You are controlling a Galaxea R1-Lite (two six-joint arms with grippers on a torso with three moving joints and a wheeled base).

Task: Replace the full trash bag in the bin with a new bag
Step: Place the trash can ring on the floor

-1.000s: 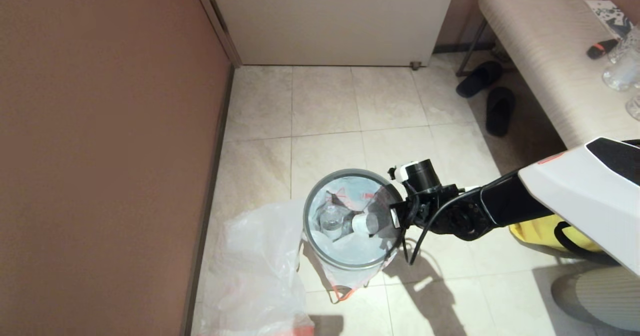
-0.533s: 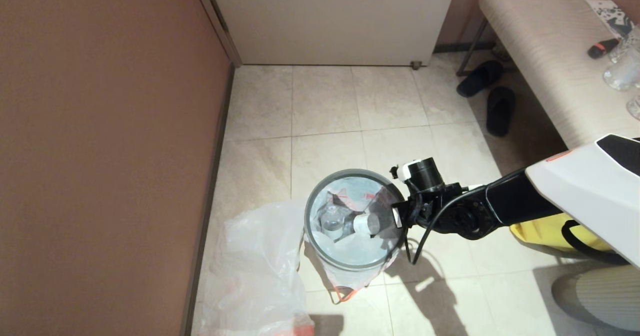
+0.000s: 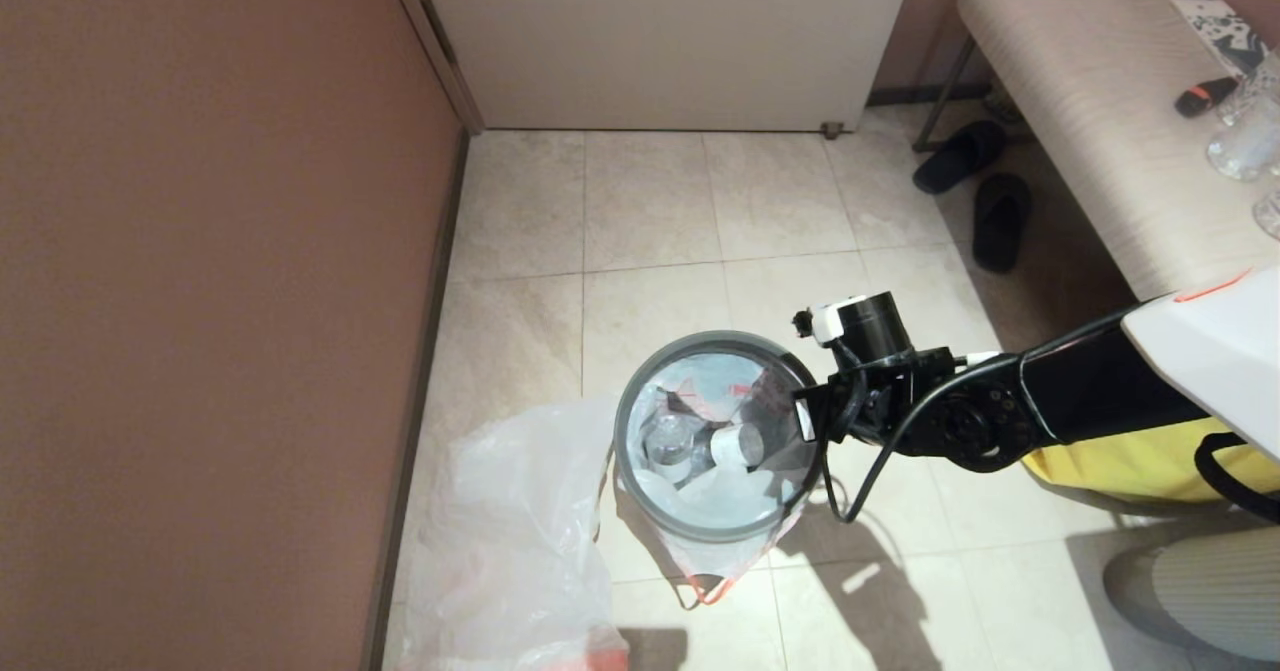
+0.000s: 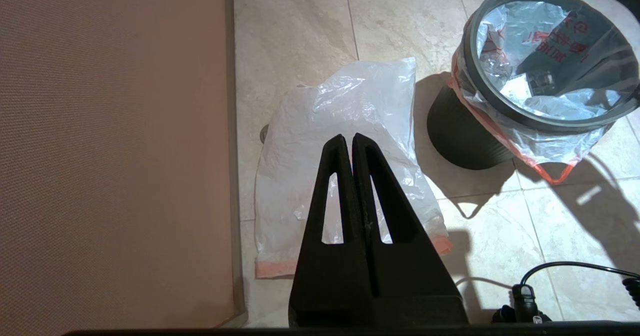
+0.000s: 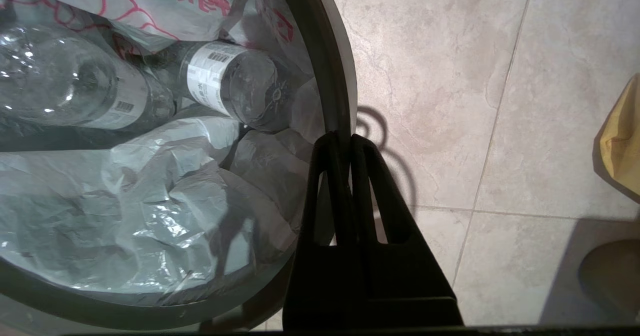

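Observation:
The black bin [image 4: 460,135] stands on the tiled floor, lined with the full trash bag [image 3: 715,496]. Clear bottles [image 5: 230,85] and crumpled wrappers lie inside it, and its orange-red hem [image 3: 705,586] hangs outside the bin wall. My right gripper [image 3: 806,421] is shut on the right side of the thin grey ring [image 3: 640,381], which sits tilted, raised above the bin. In the right wrist view the gripper [image 5: 344,140] pinches the ring [image 5: 332,75] between its fingers. The new bag [image 3: 520,541] lies flat on the floor left of the bin. My left gripper [image 4: 348,140] hangs shut and empty above the new bag [image 4: 350,95].
A brown wall [image 3: 200,301] runs close along the left, and a white door [image 3: 660,41] stands at the back. A yellow fabric bag [image 3: 1130,461] sits under my right arm. Black slippers [image 3: 985,191] lie beside a padded bench [image 3: 1100,101] at the right.
My right gripper has moved up and a little to the right, still gripping the grey ring. The ring has risen and tilted on the bin.

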